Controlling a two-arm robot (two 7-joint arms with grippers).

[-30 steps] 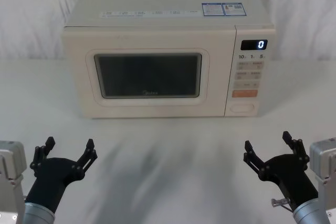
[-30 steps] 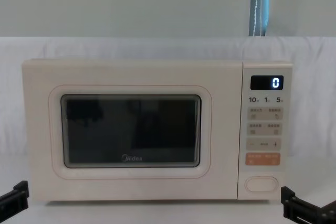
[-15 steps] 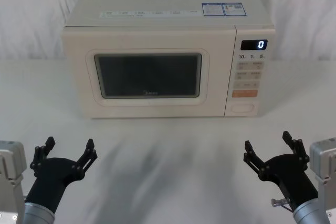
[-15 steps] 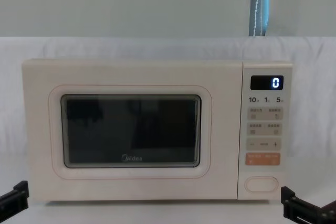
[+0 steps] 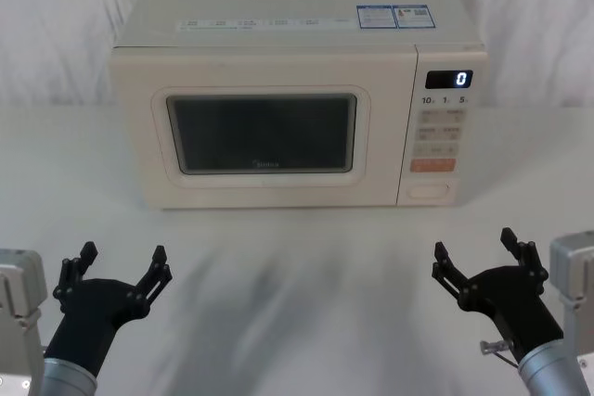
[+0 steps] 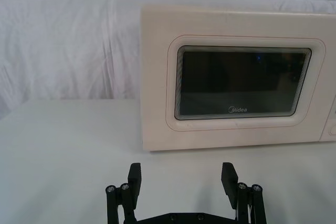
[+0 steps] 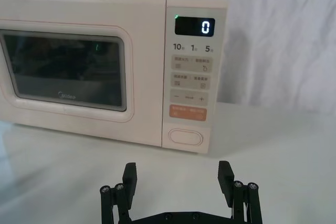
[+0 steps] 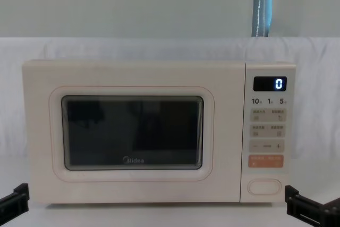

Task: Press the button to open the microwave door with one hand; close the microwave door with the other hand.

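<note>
A cream microwave stands at the back of the white table. Its microwave door (image 5: 139,136) (image 8: 40,131) (image 6: 157,93) (image 7: 142,61), a wide panel with a dark window, sits flush and shut. The button (image 5: 428,190) (image 8: 264,186) (image 7: 182,137) is the cream pill-shaped key at the bottom of the control panel, under an orange key. My left gripper (image 5: 119,261) (image 6: 181,177) hovers open over the table near the front left, well short of the door. My right gripper (image 5: 473,255) (image 7: 177,176) is open at the front right, in line with the control panel and clear of it.
The display (image 5: 449,79) reads 0 above rows of small beige keys. A white cloth hangs behind the microwave. The white table (image 5: 297,266) stretches bare between the grippers and the microwave front.
My right gripper has shifted very slightly to the right and up in the head view. The left gripper and the microwave have not moved.
</note>
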